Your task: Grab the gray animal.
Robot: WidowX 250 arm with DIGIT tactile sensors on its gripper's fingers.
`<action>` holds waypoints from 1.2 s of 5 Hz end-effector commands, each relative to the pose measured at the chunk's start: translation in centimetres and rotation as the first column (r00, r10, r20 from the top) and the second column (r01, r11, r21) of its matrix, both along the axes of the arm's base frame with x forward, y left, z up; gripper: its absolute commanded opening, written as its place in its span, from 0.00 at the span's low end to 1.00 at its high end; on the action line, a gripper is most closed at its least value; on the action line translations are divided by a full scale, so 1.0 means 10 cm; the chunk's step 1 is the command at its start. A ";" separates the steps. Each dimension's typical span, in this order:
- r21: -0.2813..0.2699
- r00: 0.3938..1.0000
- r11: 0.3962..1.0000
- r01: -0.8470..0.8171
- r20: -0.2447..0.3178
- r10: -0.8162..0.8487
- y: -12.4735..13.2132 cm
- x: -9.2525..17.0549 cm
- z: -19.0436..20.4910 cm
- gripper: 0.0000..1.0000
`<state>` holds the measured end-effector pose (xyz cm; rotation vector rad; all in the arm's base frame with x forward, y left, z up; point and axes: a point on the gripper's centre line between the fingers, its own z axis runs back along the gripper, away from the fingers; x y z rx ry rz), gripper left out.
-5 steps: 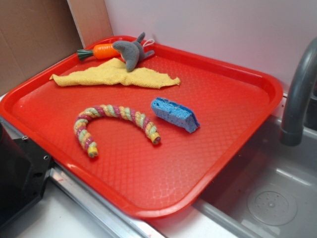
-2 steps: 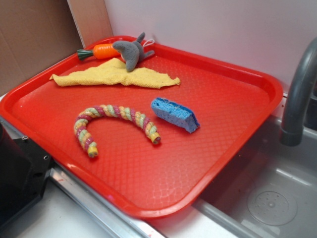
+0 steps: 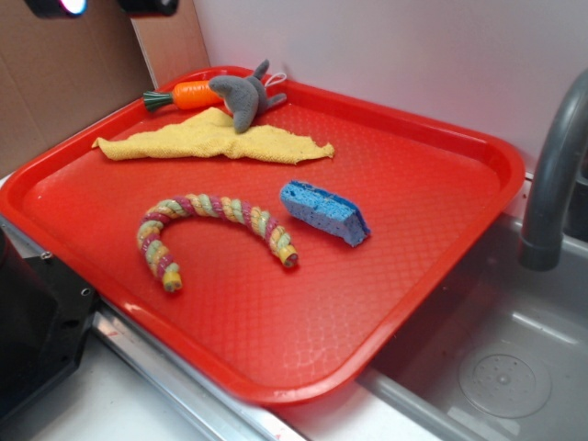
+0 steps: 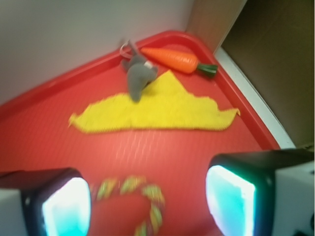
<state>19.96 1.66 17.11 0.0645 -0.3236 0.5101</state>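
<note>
Gray animal (image 3: 242, 96) on red tray (image 3: 441, 197)

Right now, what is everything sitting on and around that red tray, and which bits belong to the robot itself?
gray plush shark: one, gray, far corner of the tray, lying partly on the cloth and against the carrot
toy carrot: one, orange with green top, far corner by the rim
cloth: one, yellow, spread flat near the far edge
rope toy: one, pastel braided, curved, middle of the tray
sponge: one, blue, right of the rope toy
tray: one, red, on the counter
faucet: one, gray, at the right over the sink
gripper: one, black fingers with glowing pads, open, above the rope toy
</note>
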 end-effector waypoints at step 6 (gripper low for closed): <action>0.013 0.999 0.999 0.032 -0.006 -0.032 0.66 1.27 -1.43 0.00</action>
